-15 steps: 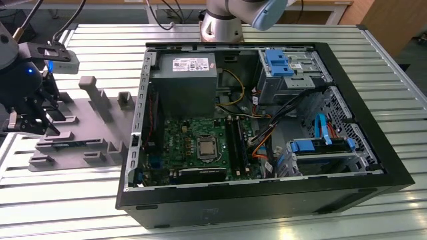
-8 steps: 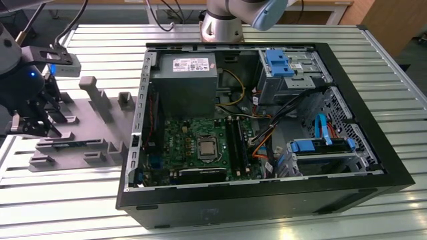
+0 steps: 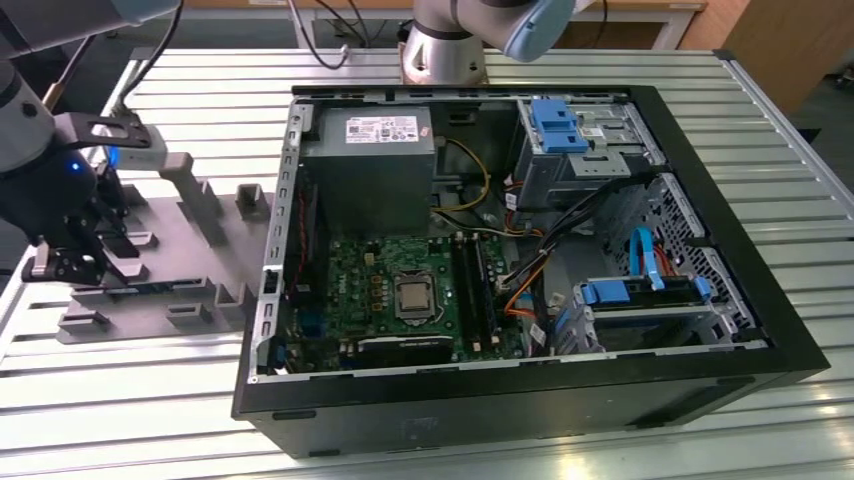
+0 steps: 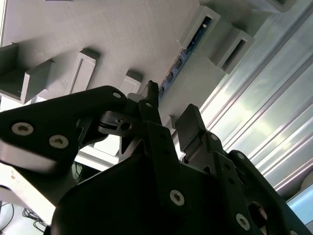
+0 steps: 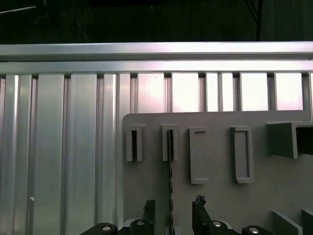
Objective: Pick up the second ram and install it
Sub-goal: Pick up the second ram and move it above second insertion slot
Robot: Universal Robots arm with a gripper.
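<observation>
While the arm stoops over the matte grey plastic fixture [image 5: 220,208], its gripper [image 5: 172,215] gapes, black fingers [image 5: 149,213] parted around the second ram [image 5: 170,166], a thin dark stick slotted on edge.

Bright glare streaks the ribbed table [image 4: 274,98]; the claw [image 4: 168,105] is shadowed.

A ribbed aluminium bench [image 3: 120,400] gleams with bright glare; beyond its far edge stand a wooden-topped table [image 3: 641,6] and a brown wooden panel [image 3: 787,50].
</observation>
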